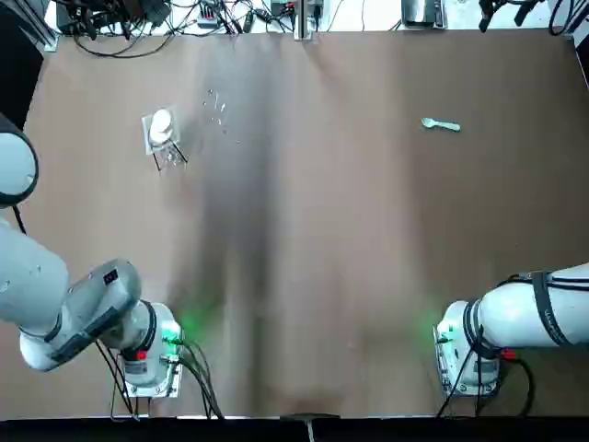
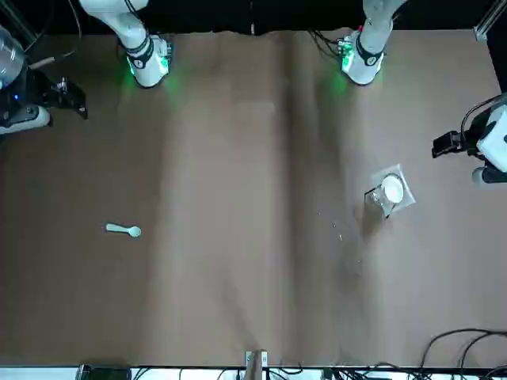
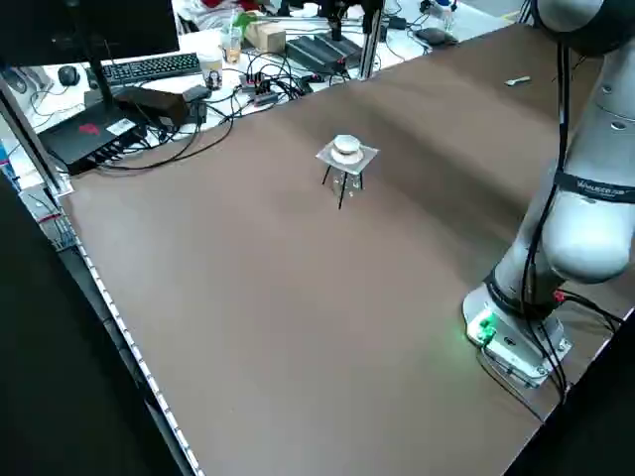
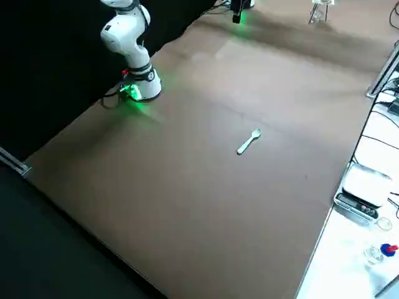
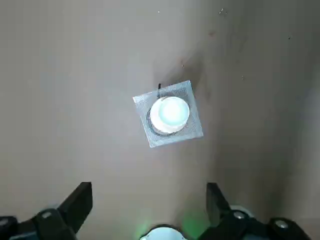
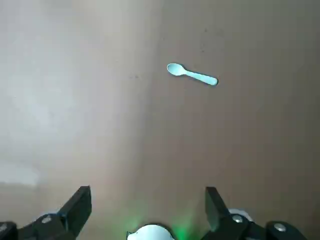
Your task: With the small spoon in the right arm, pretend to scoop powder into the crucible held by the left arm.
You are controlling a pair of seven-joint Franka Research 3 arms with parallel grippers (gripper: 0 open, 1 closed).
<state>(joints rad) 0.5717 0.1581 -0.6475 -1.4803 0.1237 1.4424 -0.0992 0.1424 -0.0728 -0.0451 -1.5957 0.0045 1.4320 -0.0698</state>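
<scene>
A small white crucible sits on a square wire-mesh stand at the table's far left. The pale small spoon lies flat at the far right, bowl toward the table's middle. My left gripper hangs high above the crucible, open and empty. High over the spoon, my right gripper is likewise open with nothing between its fingers. In the front view the crucible and spoon lie far apart.
The arm bases glow green at the near edge. Cables and electronics line the far edge beyond the table. A keyboard and boxes crowd the bench past the far-left corner. Brown table surface stretches between the two objects.
</scene>
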